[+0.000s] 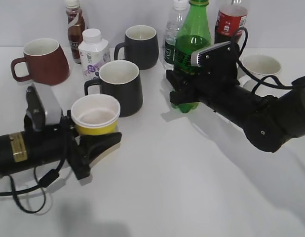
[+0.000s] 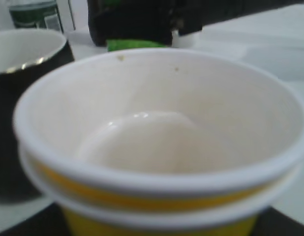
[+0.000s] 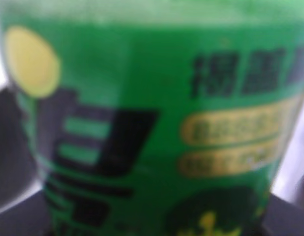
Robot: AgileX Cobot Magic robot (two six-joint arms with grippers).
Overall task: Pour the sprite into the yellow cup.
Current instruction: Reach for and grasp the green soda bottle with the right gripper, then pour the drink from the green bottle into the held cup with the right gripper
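Observation:
The sprite [image 1: 191,42], a tall translucent green bottle with a green cap, stands upright on the white table at the back middle. My right gripper [image 1: 181,94] is shut on its lower body; its green label fills the right wrist view [image 3: 152,123]. The yellow cup [image 1: 95,116], with white rim and empty white inside, is held up off the table at the front left. My left gripper [image 1: 95,140] is shut on the cup's lower wall. The cup fills the left wrist view [image 2: 157,142], but the dark jaw tips show at the bottom corners there.
Two black mugs [image 1: 119,86] [image 1: 140,46] stand behind the cup. A brown-red mug [image 1: 43,60], a small white bottle [image 1: 93,53] and a brown drink bottle [image 1: 75,27] are back left. A clear water bottle [image 1: 176,29], cola bottle [image 1: 231,19] and white cup [image 1: 261,66] are back right.

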